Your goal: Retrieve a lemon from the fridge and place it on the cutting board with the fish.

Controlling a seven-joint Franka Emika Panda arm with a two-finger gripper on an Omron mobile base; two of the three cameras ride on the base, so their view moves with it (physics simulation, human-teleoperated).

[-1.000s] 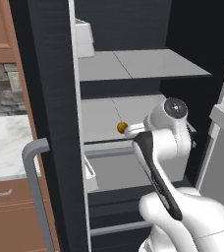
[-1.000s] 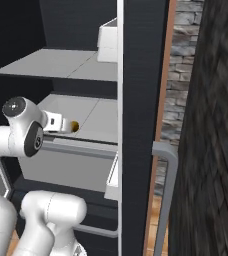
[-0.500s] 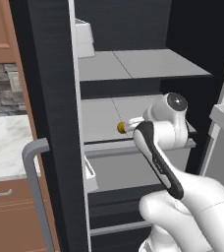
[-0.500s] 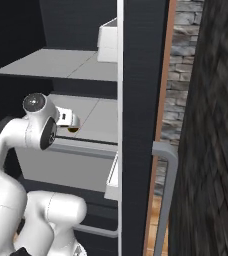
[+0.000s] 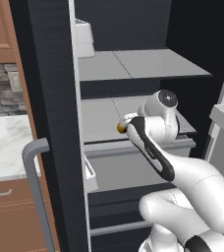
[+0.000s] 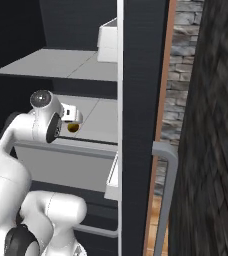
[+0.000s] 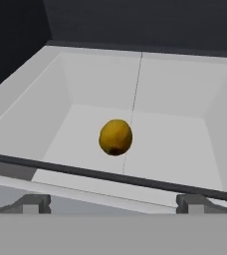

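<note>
Gripper [image 7: 113, 203]: two small dark finger tips spread fully wide, nothing between them, levelled at the front edge of the grey-white middle shelf [image 5: 104, 115] inside the tall black fridge [image 5: 52, 88]. Small round yellow-orange lemon [image 7: 115, 137]: lying alone on that shelf just ahead of the gripper, untouched, near the shelf's centre seam. White box [image 5: 83, 38]: on the inside of the fridge door, at the left; marble-topped bench [image 5: 6, 147] with brown wooden cabinets beyond the open door.

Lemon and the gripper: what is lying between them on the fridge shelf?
Nothing but bare shelf and its dark front rail, in the hand view; the lemon lies untouched.
</note>
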